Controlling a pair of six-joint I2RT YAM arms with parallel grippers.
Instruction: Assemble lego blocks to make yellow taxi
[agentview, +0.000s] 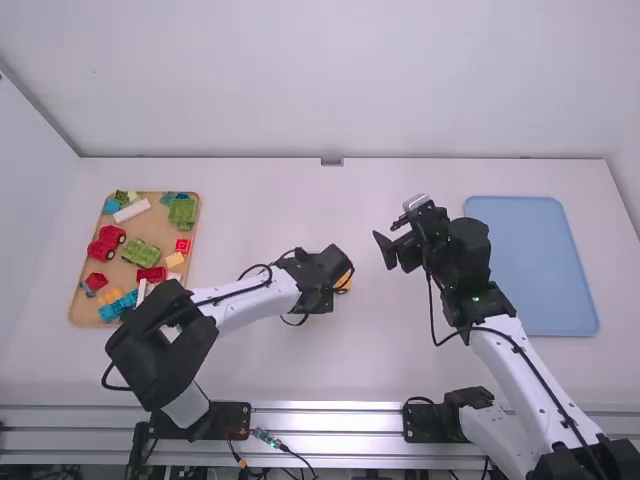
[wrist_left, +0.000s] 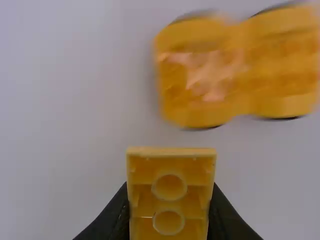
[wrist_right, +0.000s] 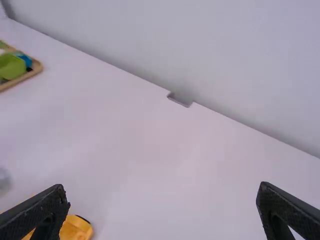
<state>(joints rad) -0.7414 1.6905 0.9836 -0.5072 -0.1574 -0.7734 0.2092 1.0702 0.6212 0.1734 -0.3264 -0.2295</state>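
Note:
Near mid-table in the high view is my left gripper (agentview: 336, 280), over an orange-yellow piece (agentview: 345, 281) that it partly hides. In the left wrist view my left gripper (wrist_left: 169, 212) is shut on a yellow block (wrist_left: 170, 192), its hollow underside facing the camera. Beyond that block lies the yellow car base (wrist_left: 200, 75), apart from it on the table. My right gripper (agentview: 388, 240) stands open above the table, right of the left one. In the right wrist view the right gripper (wrist_right: 162, 205) has nothing between its fingers, and the yellow car base (wrist_right: 75, 229) shows at lower left.
A wooden tray (agentview: 83, 317) at the left holds several coloured pieces, among them a red car (agentview: 106, 243) and green blocks (agentview: 141, 253). At the right lies a blue tray (agentview: 532, 265), close beside the right arm. The back wall borders the table.

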